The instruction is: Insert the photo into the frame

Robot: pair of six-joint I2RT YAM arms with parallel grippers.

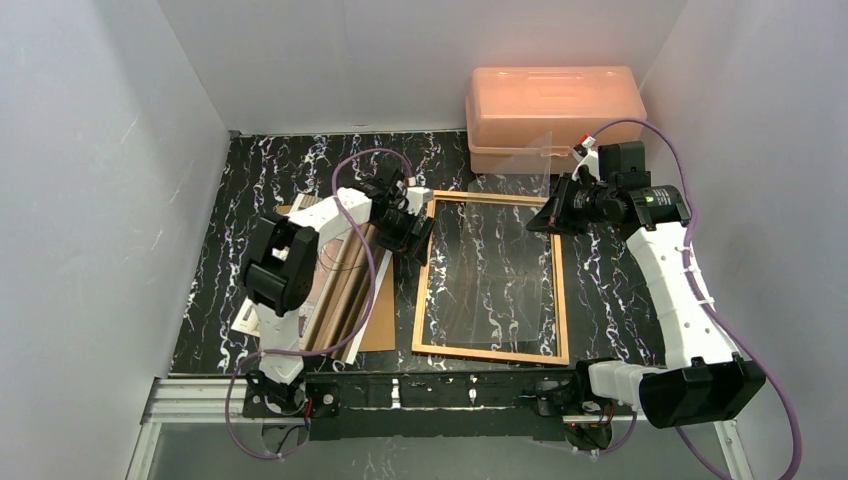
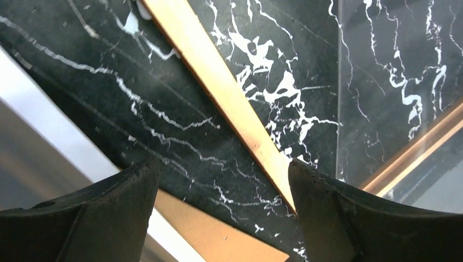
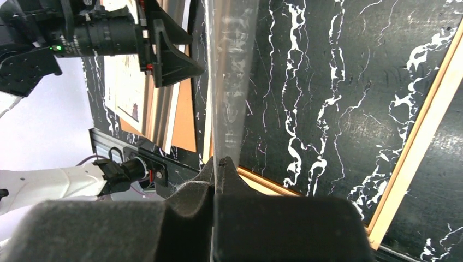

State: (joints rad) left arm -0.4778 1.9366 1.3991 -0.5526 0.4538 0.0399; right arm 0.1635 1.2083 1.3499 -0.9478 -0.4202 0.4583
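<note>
Stock as I read it from my station. The frame (image 1: 424, 290): orange-brown, thin rails, flat on the black marbled table (image 1: 215, 300), about central. The photo (image 1: 325, 290): beige and brown bands, lying left of the frame on a brown backing board (image 1: 385, 322) and partly under the left arm, outside the frame. Clear pane (image 1: 500, 250): tilted over the frame opening, its far edge raised toward the pink box (image 1: 553, 110) at the back of the table. Right gripper (image 3: 218, 164): I count it closed tight, foam pads (image 3: 284, 224) pinching the pane's edge, the sheet running away from the wrist camera. Left gripper (image 2: 224, 176): fingers (image 2: 128, 196) spread wide with nothing between them, hovering above the table at the frame's left rail, just beside the backing board's corner.
</note>
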